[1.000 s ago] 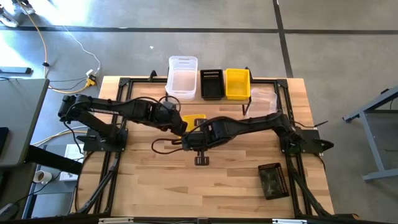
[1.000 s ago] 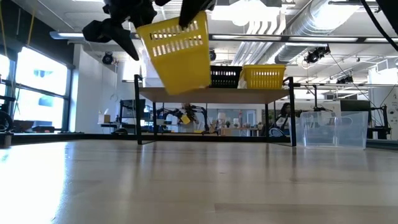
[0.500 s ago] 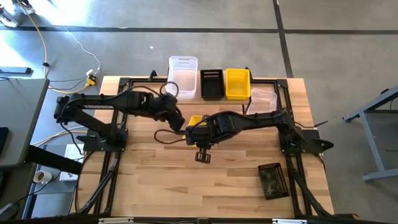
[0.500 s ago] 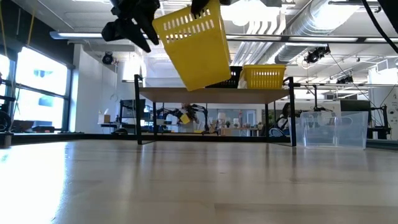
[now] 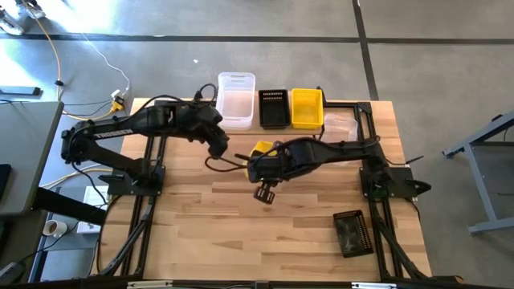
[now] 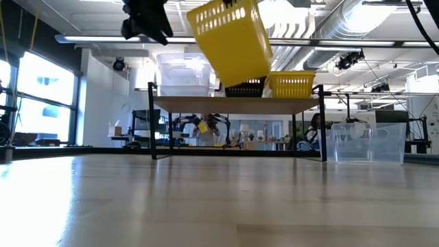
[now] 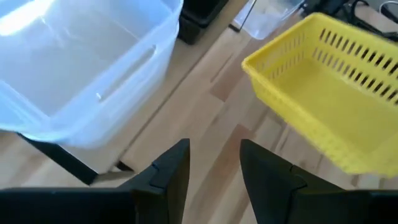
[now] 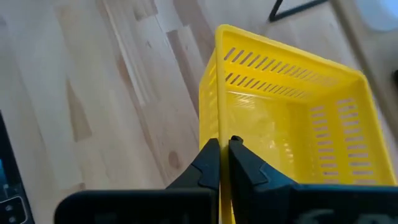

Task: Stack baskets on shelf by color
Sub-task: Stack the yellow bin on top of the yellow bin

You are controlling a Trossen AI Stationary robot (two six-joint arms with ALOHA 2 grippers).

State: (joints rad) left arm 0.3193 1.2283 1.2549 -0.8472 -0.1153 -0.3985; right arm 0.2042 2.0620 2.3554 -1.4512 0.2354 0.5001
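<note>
The left gripper [image 5: 218, 143] hangs over the worktop [image 5: 241, 233] near the clear basket [image 5: 235, 99] at the left end of the shelf [image 6: 236, 104]. Its fingers [image 7: 177, 167] stand apart with nothing between them.

Right of it, the right gripper [image 5: 259, 159] is closed on the rim of a yellow basket [image 6: 230, 38], carrying it tilted in the air, well above the worktop.

The relation that matters: the shelf's yellow basket [image 5: 306, 107] sits at the shelf's right end, farther from the robot and to the right of the carried one. Its long axis runs near to far.

I judge the right arm must go far-right, level its load and line it up before nesting it in.
</note>
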